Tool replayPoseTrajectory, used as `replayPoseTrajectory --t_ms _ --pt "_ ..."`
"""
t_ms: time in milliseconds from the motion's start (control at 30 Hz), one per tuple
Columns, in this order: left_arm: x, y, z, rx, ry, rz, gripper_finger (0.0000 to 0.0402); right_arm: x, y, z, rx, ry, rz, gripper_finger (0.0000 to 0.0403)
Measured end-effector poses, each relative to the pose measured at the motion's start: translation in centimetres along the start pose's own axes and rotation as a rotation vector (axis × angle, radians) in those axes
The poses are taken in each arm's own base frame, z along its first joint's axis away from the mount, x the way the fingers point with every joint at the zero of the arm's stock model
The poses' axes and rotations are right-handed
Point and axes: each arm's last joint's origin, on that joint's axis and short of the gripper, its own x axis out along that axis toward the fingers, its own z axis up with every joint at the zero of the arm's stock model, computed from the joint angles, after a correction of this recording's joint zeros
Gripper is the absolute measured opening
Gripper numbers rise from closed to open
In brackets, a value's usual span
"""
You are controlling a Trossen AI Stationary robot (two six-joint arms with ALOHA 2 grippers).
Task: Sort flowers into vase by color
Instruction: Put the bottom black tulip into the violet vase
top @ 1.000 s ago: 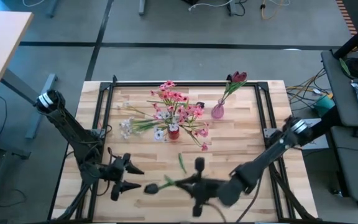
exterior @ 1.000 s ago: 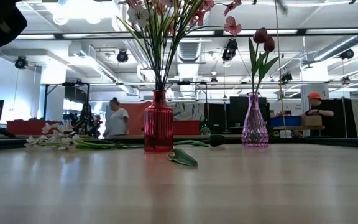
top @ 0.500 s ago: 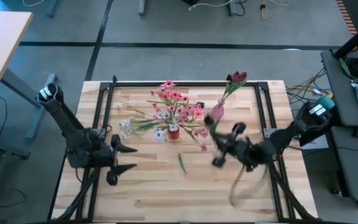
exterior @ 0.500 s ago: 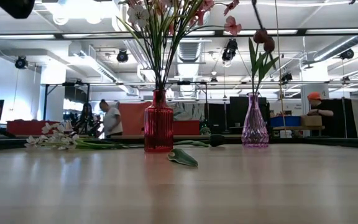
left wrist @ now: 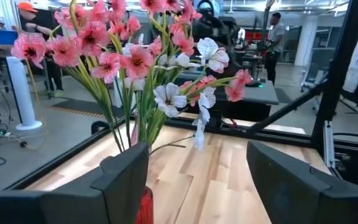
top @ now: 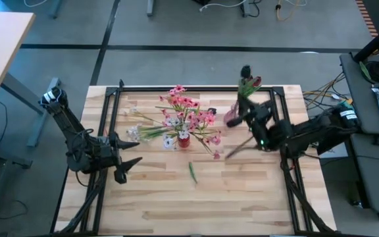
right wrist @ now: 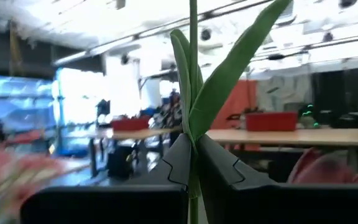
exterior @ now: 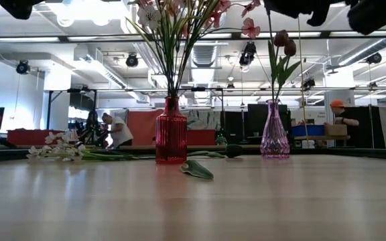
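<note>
My right gripper (top: 242, 117) (right wrist: 192, 144) is shut on a long-stemmed flower with a near-black bud (top: 245, 71), high above the purple vase (top: 231, 118) (exterior: 274, 130). That vase holds a dark red tulip (top: 252, 82) (exterior: 283, 39). The red vase (top: 184, 139) (exterior: 171, 130) holds pink blossom sprays (top: 186, 108) (left wrist: 98, 43). White sprigs (top: 135, 135) (exterior: 59, 148) lie flat on the table left of it. My left gripper (top: 120, 158) (left wrist: 197, 186) hangs open near the table's left side, pointing at the red vase. My right gripper pinches the flower's green stem (right wrist: 193, 118) between its two fingers, just below where the leaves (right wrist: 229, 68) branch off. The fingers come level from the table's right side and lie across the stem. The flower is lifted clear, bud end up and toward the far edge.
A loose green leaf (top: 192, 172) (exterior: 198, 169) lies on the bare wood near the table's middle. A black frame (top: 196, 87) rims the tabletop. A person (exterior: 116, 127) moves in the room beyond the far edge. The near half of the table holds only the leaf.
My right gripper has swung from the near edge toward the far right, up over the purple vase, carrying the dark-budded flower and turning its bud end from the left to the far side. My left gripper has drawn back toward the far edge and slightly left, still open.
</note>
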Motion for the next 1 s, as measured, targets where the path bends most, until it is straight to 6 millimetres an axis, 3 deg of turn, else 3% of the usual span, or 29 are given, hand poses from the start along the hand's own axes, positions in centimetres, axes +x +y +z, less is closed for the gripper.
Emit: replayPoseTrajectory --t_ms 167,333,667,1000 --pt "0.1 -0.2 -0.2 -0.024 0.003 0.0 0.0256 2.6 -1.7 -0.4 -0.041 -0.067 -0.06 0.0012" --pt "0.1 -0.3 -0.3 -0.035 0.006 0.001 0.0256 3.9 -2.6 -1.6 -0.079 -0.06 -0.122 0.0012" --pt "0.2 -0.3 -0.5 0.007 0.003 0.073 0.0256 5.4 -3.1 -3.6 -0.142 -0.068 -0.117 0.0012" --pt "0.1 -0.2 -0.5 0.014 0.002 0.093 0.0256 5.5 -2.7 -4.6 -0.174 -0.041 -0.112 0.0012"
